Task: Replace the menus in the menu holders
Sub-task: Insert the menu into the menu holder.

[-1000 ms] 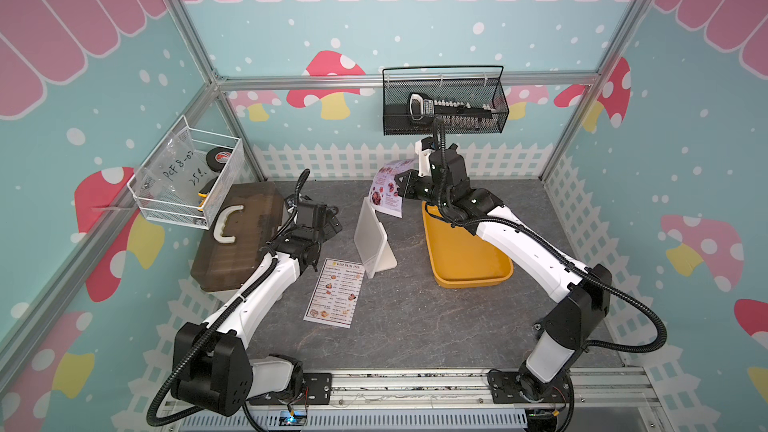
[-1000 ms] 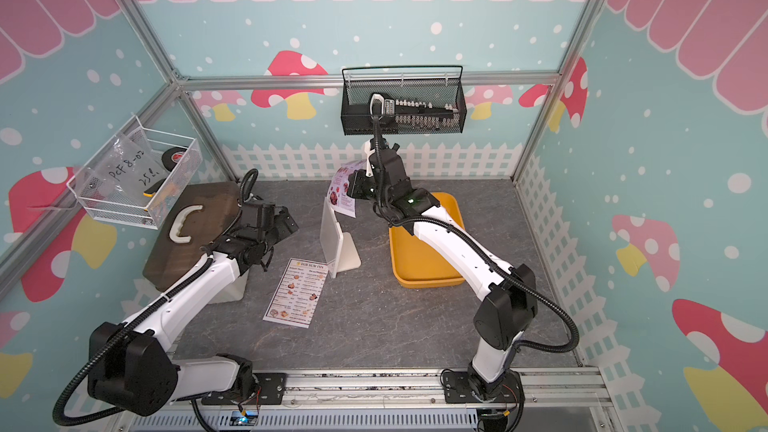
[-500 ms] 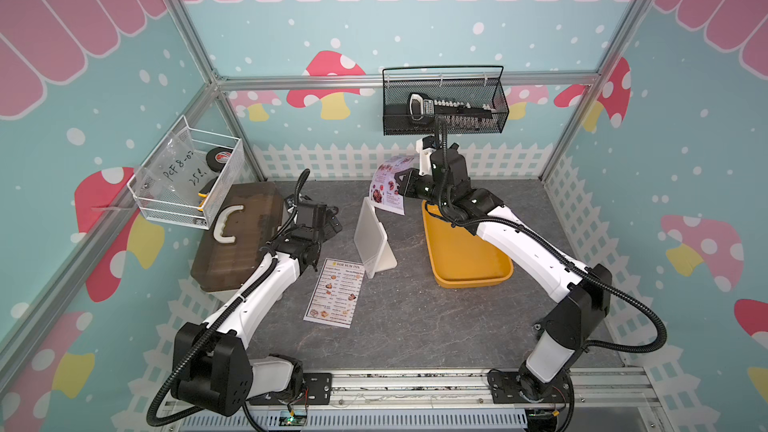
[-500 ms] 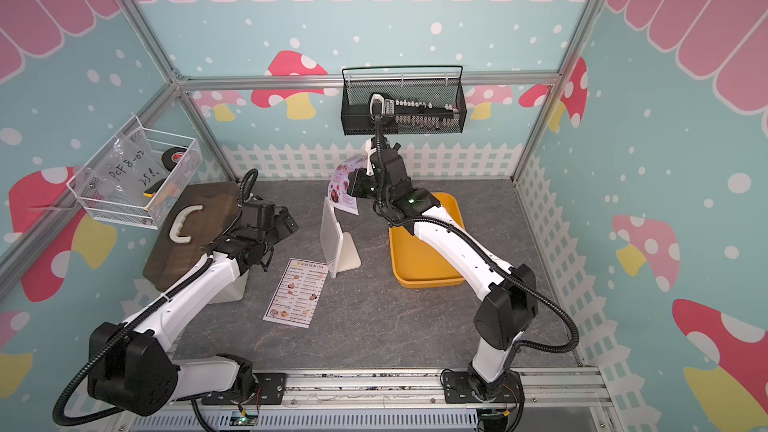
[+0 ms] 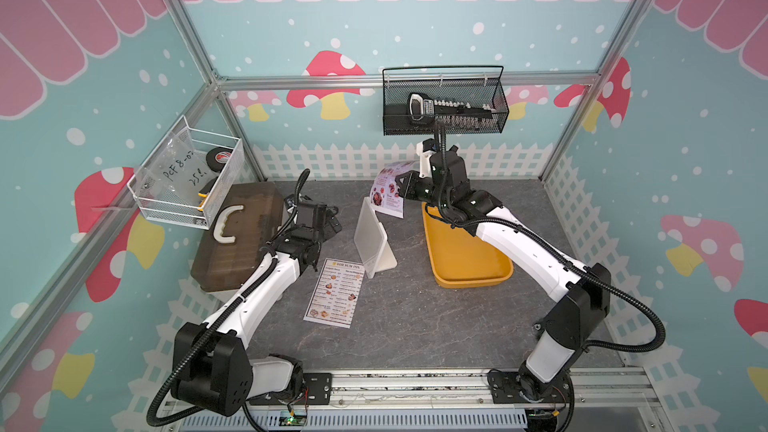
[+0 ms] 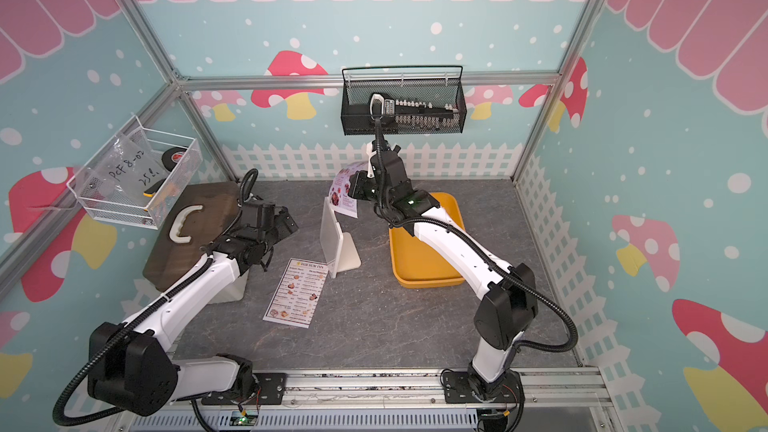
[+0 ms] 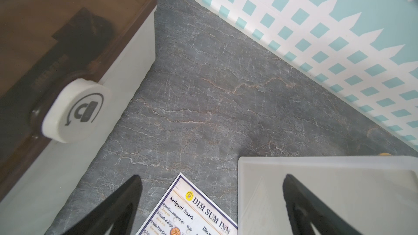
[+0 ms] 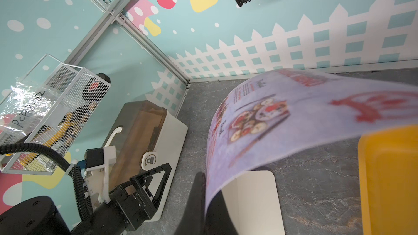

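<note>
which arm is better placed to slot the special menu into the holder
Likely the right: the right gripper is shut on the special menu, held close to the top of the menu holder. The left gripper is open and empty nearby.

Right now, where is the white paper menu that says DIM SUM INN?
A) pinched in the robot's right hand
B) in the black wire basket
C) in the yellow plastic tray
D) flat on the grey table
D: the white paper DIM SUM INN menu lies flat on the grey stone-look table, near the white plastic menu stand; the right hand pinches the other, red-titled paper menu instead.
</note>
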Tool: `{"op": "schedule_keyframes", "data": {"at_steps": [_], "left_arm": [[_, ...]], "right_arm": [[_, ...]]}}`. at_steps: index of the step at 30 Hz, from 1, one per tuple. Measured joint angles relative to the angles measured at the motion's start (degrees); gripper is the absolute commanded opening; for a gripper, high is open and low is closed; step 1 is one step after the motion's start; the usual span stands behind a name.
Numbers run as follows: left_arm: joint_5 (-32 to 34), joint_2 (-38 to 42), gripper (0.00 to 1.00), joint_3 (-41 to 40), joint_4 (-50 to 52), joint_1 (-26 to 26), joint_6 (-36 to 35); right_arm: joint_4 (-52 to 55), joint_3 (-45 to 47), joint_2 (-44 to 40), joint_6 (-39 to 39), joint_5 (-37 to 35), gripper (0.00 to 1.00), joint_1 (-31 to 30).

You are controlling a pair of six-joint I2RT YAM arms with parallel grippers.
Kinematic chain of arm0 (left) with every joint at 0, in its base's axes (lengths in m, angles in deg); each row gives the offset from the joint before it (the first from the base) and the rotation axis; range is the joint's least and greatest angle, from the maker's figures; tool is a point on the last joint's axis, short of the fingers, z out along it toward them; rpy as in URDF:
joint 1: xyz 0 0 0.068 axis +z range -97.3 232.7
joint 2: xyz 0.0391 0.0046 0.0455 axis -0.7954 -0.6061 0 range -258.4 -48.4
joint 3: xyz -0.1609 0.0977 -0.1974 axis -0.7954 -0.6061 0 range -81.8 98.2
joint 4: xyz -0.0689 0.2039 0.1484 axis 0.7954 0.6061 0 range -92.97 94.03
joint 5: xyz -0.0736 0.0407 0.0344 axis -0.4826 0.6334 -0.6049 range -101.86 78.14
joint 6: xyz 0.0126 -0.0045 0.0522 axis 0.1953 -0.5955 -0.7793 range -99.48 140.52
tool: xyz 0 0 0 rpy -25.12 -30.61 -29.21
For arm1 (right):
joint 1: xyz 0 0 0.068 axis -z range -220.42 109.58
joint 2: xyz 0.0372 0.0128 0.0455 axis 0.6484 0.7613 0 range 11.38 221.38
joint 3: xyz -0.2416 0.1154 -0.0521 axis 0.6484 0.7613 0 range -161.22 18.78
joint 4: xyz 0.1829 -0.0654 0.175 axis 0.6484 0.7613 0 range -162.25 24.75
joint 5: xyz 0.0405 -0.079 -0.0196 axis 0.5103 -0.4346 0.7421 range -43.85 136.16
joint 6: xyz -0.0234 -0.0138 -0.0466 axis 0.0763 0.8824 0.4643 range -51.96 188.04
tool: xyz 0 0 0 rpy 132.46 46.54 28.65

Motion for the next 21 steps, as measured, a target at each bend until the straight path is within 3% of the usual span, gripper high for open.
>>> {"op": "schedule_keyframes", "data": {"at_steps": [21], "left_arm": [[-0.07,0.00,0.97,0.50,-0.24,0.00,0.02]], "right_arm": [[-1.31,0.55,2.54,0.24,-0.50,0.00,-1.68]]}}
